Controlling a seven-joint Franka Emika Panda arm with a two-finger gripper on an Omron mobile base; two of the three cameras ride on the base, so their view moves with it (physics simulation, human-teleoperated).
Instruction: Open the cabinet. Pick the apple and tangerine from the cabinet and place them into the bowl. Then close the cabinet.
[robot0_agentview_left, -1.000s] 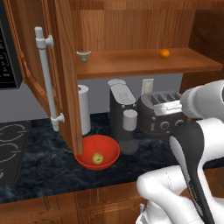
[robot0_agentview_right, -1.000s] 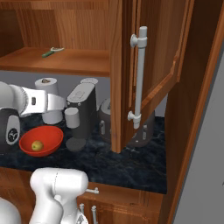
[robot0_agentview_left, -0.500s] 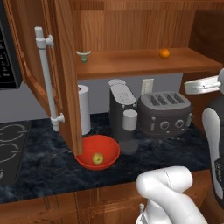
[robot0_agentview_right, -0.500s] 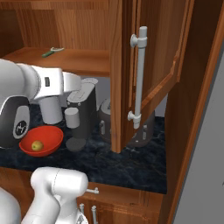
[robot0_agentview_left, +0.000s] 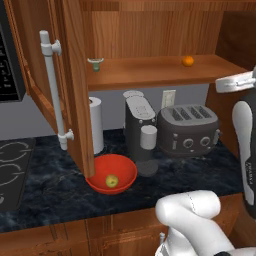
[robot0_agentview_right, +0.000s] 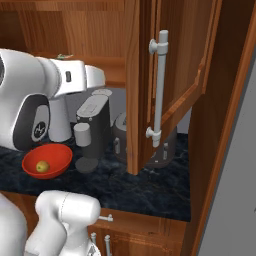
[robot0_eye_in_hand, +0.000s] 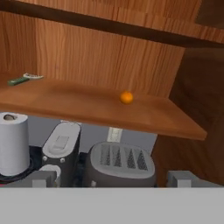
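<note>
Claw (robot0_eye_in_hand: 112, 181) stands released and empty, its tips spread wide at the bottom of the hand view, level with the toaster (robot0_eye_in_hand: 120, 166) top. Left to right: apple (robot0_agentview_left: 112, 180) lies in the red bowl (robot0_agentview_left: 125, 170) on the counter (robot0_agentview_left: 45, 192); tangerine (robot0_eye_in_hand: 126, 97) sits on the open cabinet (robot0_agentview_left: 75, 90) shelf, above and beyond the claw, well apart.

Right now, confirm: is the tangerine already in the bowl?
No, the tangerine sits on the cabinet shelf; the bowl holds just the apple.
</note>
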